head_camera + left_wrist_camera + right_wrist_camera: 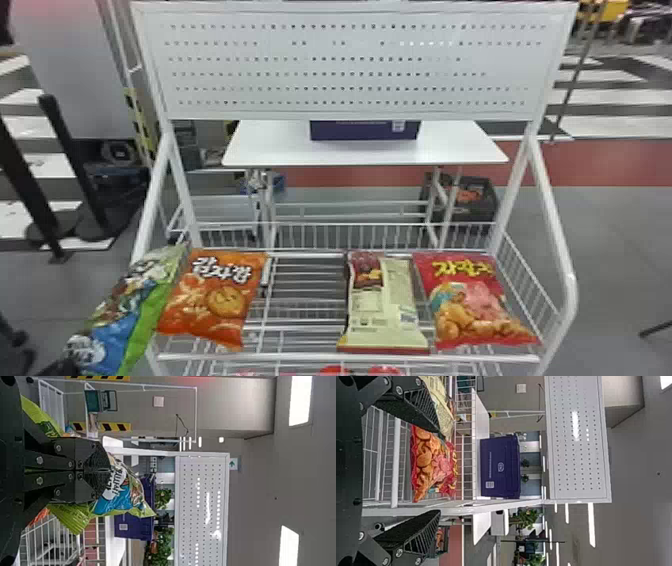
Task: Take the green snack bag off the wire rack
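Head view, green snack bag, white lettering, in left fingers

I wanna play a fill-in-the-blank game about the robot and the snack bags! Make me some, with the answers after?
The gripper shut on the green snack bag is the robot's ____ one.
The fingers of the right gripper are ____.
On the wire rack, of the orange bag and the cream bag, the one nearer the red bag is the ____ one.

Missing words: left; open; cream
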Controlling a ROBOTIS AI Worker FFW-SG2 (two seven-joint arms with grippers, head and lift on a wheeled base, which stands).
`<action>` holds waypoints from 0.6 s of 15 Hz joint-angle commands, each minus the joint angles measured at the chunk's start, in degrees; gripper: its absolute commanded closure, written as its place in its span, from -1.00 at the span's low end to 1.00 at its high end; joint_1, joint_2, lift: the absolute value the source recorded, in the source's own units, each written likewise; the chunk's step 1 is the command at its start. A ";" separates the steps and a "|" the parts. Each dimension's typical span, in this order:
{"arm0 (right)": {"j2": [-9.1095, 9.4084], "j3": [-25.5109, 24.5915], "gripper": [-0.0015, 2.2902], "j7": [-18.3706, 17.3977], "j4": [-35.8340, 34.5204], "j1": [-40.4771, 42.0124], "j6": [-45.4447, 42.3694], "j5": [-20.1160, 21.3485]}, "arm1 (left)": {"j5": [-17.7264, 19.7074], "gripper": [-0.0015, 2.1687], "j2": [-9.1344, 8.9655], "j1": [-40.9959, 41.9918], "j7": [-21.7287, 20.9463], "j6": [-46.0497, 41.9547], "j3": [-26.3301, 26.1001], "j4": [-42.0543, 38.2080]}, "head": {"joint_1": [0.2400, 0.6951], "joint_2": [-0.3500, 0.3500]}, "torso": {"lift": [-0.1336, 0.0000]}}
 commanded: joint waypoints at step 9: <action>-0.21 0.13 -0.85 0.00 -0.09 0.25 0.00 0.03 | 0.00 0.65 -0.37 1.19 -0.32 -1.17 0.54 -0.55 | 0.14 0.00 | 1.00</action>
